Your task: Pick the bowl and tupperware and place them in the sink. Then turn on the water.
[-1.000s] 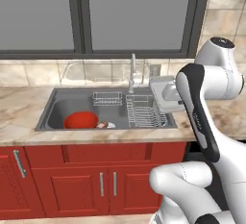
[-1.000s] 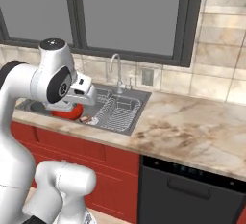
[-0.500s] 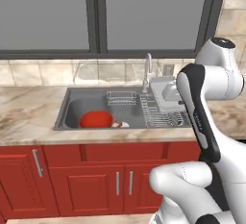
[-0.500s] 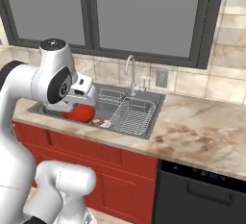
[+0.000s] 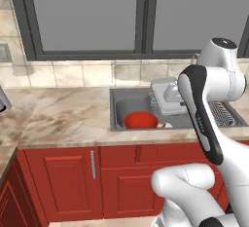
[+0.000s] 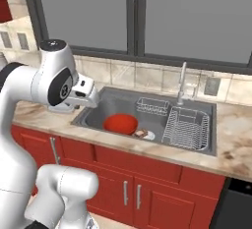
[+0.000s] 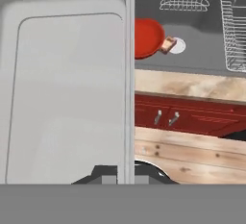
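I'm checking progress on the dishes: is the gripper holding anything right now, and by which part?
Yes. The gripper is shut on the tupperware, the light grey container, pinching its edge between the fingers. The red bowl already sits in the sink.

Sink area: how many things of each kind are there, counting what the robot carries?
Bowl: 1
Tupperware: 1
Wire racks: 2
Faucet: 1
Drain piece: 1
Small brown block: 1
Total: 7
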